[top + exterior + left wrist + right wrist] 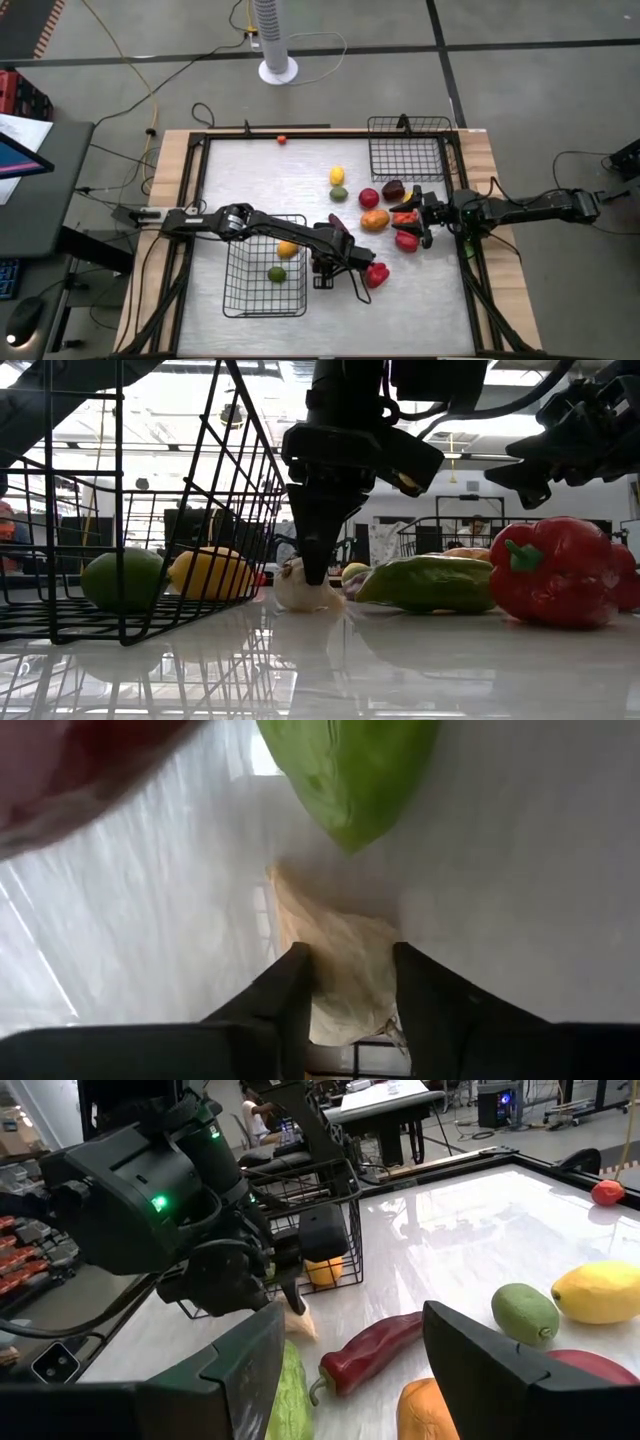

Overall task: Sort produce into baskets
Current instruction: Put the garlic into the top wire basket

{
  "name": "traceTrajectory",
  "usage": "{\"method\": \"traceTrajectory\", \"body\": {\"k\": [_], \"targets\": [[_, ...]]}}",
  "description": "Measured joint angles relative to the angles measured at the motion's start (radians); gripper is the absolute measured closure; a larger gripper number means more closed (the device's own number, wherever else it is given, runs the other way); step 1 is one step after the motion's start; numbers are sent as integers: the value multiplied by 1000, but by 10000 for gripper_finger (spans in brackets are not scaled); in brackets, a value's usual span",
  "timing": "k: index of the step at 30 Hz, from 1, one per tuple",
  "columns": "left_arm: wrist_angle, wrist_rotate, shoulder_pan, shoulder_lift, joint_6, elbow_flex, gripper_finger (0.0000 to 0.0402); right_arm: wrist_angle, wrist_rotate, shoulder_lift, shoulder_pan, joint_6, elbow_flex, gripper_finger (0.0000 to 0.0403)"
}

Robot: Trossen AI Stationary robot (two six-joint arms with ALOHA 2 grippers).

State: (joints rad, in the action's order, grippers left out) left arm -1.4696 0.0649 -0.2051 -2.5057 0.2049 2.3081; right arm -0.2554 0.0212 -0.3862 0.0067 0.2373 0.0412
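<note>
Beside basket [265, 275], left claw [350, 982] clamps garlic [345, 965], tip outward.

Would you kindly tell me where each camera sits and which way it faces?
High: overhead, straight down; both arms, left basket.
Low: table level, facing the room; left pincer shut on garlic.
Left wrist: along its fingers; garlic between them.
Right wrist: past its open pincer toward the left arm.
Shared: low and left wrist both show the garlic.

Glossy white tabletop [420, 670] mirrors smooth, shiny plastic-looking red pepper [552, 572] — black wire-mesh basket [130, 510], matt.
</note>
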Motion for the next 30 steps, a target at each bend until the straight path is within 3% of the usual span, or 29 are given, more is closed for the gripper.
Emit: {"method": "traceTrajectory", "body": {"k": [6,18,24,30], "targets": [[-13,40,0,14,-20,47,293,0,0,0,0,0,0,138],[0,188,-2,257,27,45,293,11,0,0,0,0,0,138],[-54,224,-53,372,94,46,292,16,0,0,0,0,0,138],[-103,318,-136,397,175,20,292,15,1,0,0,0,0,138]]}}
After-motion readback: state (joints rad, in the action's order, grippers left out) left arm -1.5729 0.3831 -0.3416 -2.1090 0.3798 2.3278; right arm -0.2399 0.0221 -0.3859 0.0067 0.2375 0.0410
